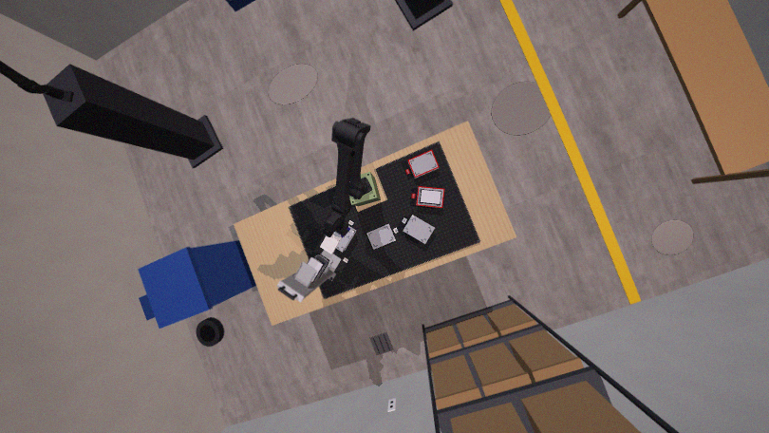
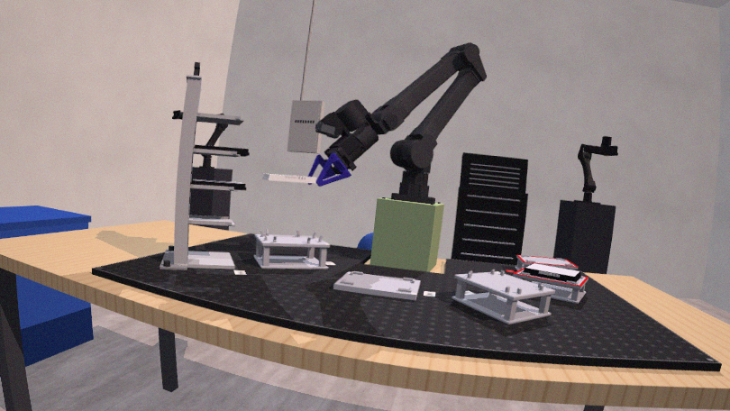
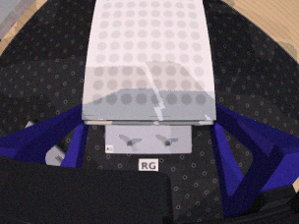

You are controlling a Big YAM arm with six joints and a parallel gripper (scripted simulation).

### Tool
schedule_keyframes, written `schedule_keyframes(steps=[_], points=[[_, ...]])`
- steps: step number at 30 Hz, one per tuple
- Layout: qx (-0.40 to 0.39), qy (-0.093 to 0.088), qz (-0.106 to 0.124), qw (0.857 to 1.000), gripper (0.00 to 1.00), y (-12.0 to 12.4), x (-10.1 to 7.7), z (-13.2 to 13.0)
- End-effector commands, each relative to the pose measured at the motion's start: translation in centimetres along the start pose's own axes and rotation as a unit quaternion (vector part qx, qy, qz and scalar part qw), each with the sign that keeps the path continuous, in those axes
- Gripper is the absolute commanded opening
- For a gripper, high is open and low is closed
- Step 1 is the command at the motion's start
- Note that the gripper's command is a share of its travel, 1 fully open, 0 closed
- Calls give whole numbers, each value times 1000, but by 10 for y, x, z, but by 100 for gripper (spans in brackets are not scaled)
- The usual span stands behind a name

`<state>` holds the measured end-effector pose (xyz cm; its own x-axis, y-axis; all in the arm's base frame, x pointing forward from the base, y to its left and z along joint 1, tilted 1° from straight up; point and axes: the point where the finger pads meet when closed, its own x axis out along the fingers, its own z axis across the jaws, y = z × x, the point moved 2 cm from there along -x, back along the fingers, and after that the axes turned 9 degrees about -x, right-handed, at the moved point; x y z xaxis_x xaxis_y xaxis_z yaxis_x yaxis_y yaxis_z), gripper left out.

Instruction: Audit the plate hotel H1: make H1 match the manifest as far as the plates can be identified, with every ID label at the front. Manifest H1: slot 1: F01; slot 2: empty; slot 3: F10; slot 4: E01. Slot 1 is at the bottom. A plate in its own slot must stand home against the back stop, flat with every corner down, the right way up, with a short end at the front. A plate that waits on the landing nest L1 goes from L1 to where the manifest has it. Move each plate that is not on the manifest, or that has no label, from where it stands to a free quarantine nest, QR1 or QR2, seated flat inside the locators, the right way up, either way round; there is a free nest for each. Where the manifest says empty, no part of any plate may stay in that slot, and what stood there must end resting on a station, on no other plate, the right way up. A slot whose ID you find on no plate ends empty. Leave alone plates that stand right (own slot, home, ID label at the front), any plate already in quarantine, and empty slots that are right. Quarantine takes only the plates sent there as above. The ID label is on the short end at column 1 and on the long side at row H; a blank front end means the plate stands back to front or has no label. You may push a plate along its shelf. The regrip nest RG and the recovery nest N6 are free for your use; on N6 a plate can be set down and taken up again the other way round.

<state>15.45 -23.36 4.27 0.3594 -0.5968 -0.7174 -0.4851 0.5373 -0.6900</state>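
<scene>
Tool (image 3: 149, 127) grips white, dimpled plate (image 3: 149, 41).

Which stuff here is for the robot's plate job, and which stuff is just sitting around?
For the job:
gripper, holding a white plate
plate hotel
red quarantine nests
grey RG nest

Just sitting around:
blue bin
black tire
shelf rack

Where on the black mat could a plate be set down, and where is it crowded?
Open mat runs along the front edge, before the flat nest and the raised nest, and between the green pedestal and the red-edged nests. Crowded: beside the plate hotel, where the claw holds a plate.
</scene>
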Motion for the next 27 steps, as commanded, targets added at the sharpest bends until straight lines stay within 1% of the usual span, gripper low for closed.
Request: schedule_keyframes(steps=[1,27], points=[[4,-1,-12,1000,86,-5,1,2],[4,-1,-14,1000,86,2,9,3]])
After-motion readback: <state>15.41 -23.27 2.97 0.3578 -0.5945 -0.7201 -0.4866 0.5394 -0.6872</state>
